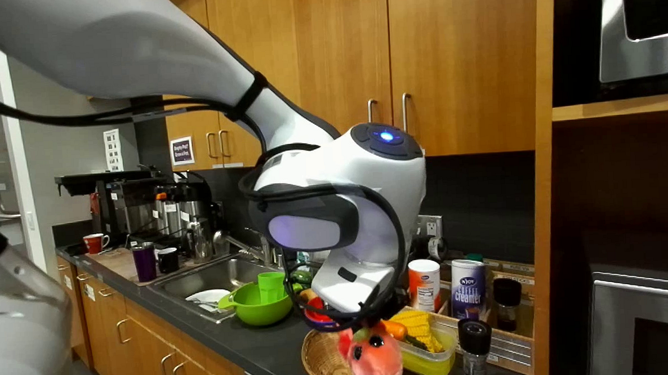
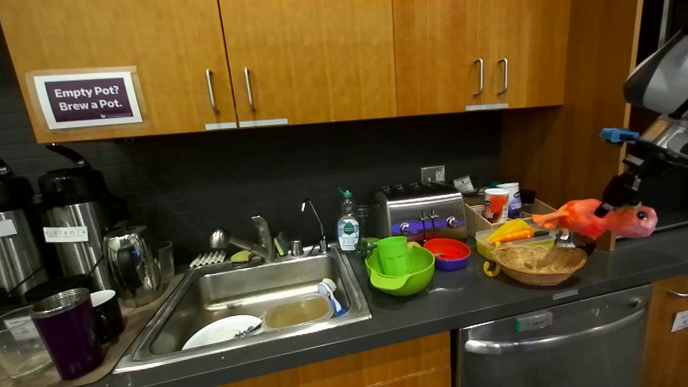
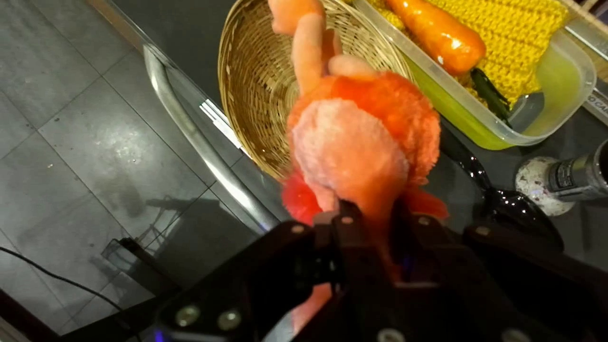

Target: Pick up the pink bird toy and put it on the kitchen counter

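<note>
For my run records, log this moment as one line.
jaws: closed on pink bird toy | position: aloft near basket | placement on kitchen counter: pending

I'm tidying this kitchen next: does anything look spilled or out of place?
No spill stands out. The pink bird toy, clamped in the pincer, looks odd in a kitchen; the white plate in the sink seems to await washing.

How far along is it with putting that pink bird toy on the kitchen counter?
The pick-up looks done: the pink bird toy hangs in the air, higher than the woven basket. In hand: the gripper is closed on it between head and body. Left, I'd judge: lowering it onto the kitchen counter, visible below, and letting go.
</note>
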`<state>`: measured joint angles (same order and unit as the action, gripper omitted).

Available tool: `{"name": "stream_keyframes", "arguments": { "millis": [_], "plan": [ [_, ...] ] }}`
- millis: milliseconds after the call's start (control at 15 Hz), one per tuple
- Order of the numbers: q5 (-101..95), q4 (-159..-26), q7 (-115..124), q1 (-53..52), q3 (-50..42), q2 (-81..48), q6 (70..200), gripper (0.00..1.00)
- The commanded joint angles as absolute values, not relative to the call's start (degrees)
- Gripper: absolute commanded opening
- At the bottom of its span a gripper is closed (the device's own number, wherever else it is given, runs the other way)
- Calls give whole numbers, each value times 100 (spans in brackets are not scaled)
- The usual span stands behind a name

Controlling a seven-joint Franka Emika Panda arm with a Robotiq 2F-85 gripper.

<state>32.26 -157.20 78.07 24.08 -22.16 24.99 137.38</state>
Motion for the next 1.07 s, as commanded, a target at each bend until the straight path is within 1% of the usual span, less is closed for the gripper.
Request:
{"name": "stream_keyframes", "arguments": {
  "millis": [0,400,1000],
  "plan": [
    [3682,-15617,7444,2495,-2435,2239,13785,4],
    [4231,-15431,7036,2562,-2569,1962,13686,4],
    [4565,-15258,6764,2220,-2024,1894,13486,4]
  ]
}}
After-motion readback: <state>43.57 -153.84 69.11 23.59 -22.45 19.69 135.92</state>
